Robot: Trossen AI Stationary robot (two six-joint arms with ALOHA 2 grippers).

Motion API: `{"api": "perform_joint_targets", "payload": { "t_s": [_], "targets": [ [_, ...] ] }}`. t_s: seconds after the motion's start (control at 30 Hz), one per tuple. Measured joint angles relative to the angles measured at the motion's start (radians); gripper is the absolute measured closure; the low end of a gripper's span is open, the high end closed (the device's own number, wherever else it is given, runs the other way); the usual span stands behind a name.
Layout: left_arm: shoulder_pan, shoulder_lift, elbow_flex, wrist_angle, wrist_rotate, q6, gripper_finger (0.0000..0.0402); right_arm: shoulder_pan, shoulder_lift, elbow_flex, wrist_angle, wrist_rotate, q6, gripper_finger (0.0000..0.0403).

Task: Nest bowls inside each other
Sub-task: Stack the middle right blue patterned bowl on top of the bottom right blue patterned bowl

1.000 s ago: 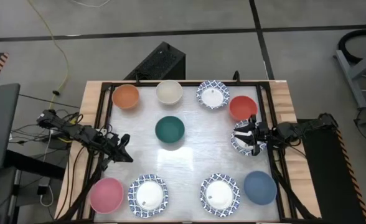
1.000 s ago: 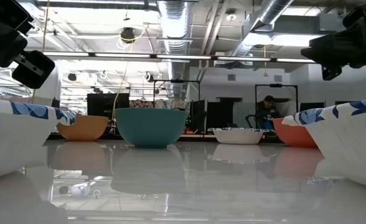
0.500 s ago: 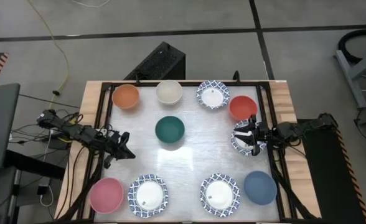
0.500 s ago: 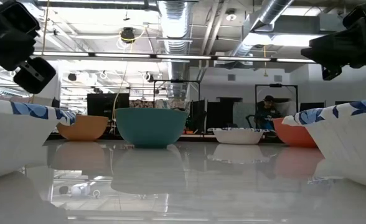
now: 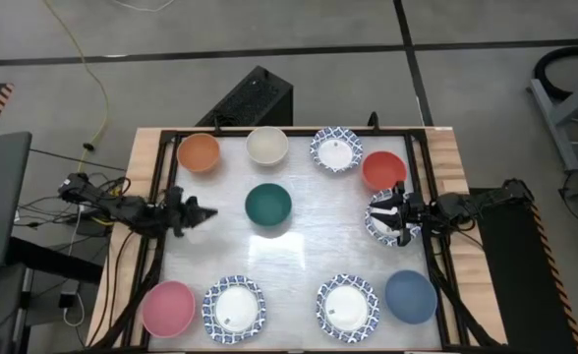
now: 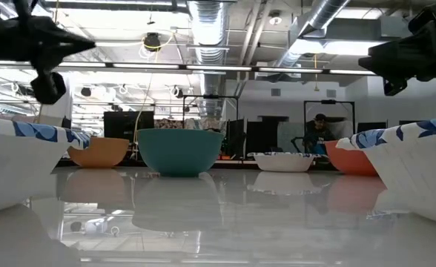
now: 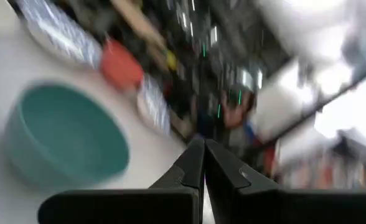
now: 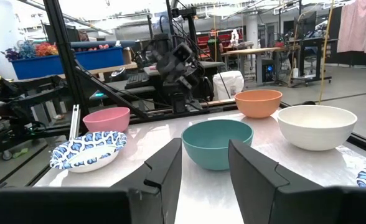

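We found all ten bowls lying apart on the table (image 5: 299, 246), none nested yet. Taking the dark green bowl (image 5: 268, 205) near the middle as the dial's centre in the high view, the orange bowl (image 5: 199, 152) sat at eleven o'clock, the cream-white bowl (image 5: 266, 146) at twelve, a patterned bowl (image 5: 335, 149) at one, the red bowl (image 5: 383, 170) at two, and another patterned bowl (image 5: 385, 218) at three, just beside the red one. The pink bowl (image 5: 168, 308) and a patterned bowl (image 5: 234, 308) lay at about seven and six, and a fourth patterned bowl (image 5: 347, 306) and the blue bowl (image 5: 411, 296) at about five and four. The right gripper (image 5: 399, 213) hung over the three o'clock patterned bowl with its fingers apart; whether it touched the rim we could not tell from above. The left gripper (image 5: 196, 210) pointed at the green bowl from nine o'clock, its fingers pressed together with nothing between them, as its wrist view showed. We judged the chief risk to be on the right: a lift by one rim could tilt the bowl, and with the red bowl so near it might knock or slip. The left arm, moving in shut, could shove the green bowl rather than take it.
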Motion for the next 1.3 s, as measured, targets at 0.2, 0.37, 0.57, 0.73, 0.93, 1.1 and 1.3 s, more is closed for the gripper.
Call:
{"api": "perform_joint_targets", "payload": {
  "t_s": [0.2, 0.37, 0.57, 0.73, 0.93, 1.1, 1.3],
  "targets": [
    [0.0, 0.0, 0.0, 0.242, -0.107, 0.1, 0.0395, 0.0, 0.0, -0.001, 0.047, 0.003, 0.023, 0.0249],
    [0.0, 0.008, 0.0, 0.369, -0.359, 0.104, 0.0374, 0.002, 0.0, -0.001, 0.189, 0.005, 0.307, 0.0249],
    [0.005, 0.011, 0.0, 0.392, -0.527, 0.042, 0.0365, -0.003, 0.0, -0.001, 0.352, 0.018, 0.326, 0.0249],
    [0.022, 0.011, 0.0, 0.414, -0.464, 0.047, 0.0365, -0.028, -0.002, -0.001, 0.432, 0.093, 0.304, 0.0249],
    [0.051, 0.014, 0.0, 0.499, -0.393, 0.148, 0.0364, -0.063, 0.0, -0.001, 0.464, 0.119, 0.32, 0.0249],
    [0.071, 0.021, 0.043, 0.515, -0.295, 0.323, 0.0349, -0.112, 0.001, 0.035, 0.526, 0.119, 0.273, 0.0249],
    [0.077, 0.102, 0.195, 0.508, -0.173, 0.608, 0.0293, -0.134, 0.059, 0.203, 0.359, 0.21, 0.101, 0.0246]
  ]
}}
